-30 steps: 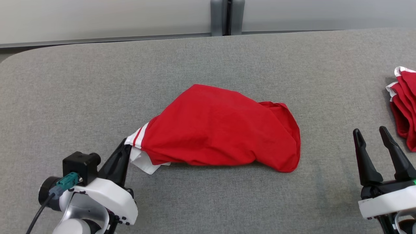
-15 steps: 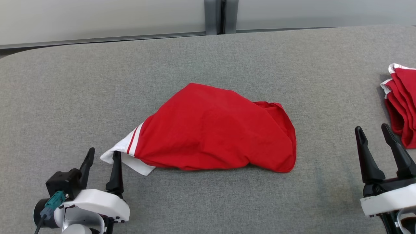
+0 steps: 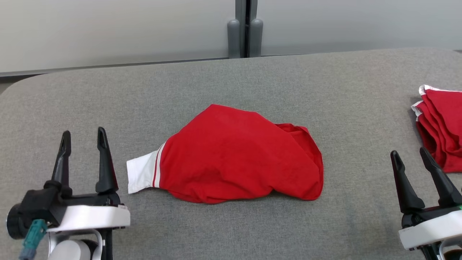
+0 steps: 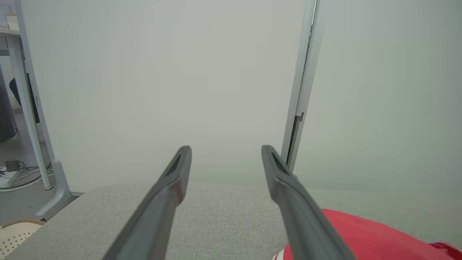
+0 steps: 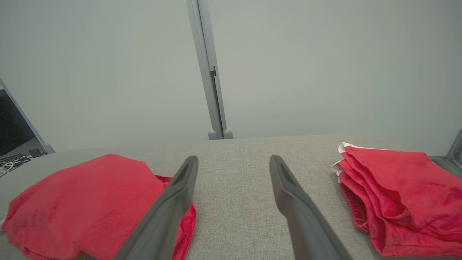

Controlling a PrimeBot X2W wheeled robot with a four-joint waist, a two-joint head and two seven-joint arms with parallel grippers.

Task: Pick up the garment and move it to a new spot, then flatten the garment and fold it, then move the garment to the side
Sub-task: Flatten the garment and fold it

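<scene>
At the near edge of the grey worktop [image 3: 108, 94], the left gripper [image 3: 83, 132] and right gripper [image 3: 408, 152] both stand spread wide, holding nothing. Just beyond and between them, the crumpled red garment [image 3: 238, 155] lies mid-worktop, its white striped cuff [image 3: 141, 176] near the left gripper but not touching it. A folded red pile [image 3: 440, 130] sits farther right.

Folded red pile [image 3: 442, 122] cut by head view's right edge; garment [image 4: 371, 234] cropped in left wrist view.

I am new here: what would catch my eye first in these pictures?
A crumpled red garment with a white cuff lies in the middle of the grey table. A folded red pile sits at its right edge. The left claw and right claw stand open, empty.
</scene>
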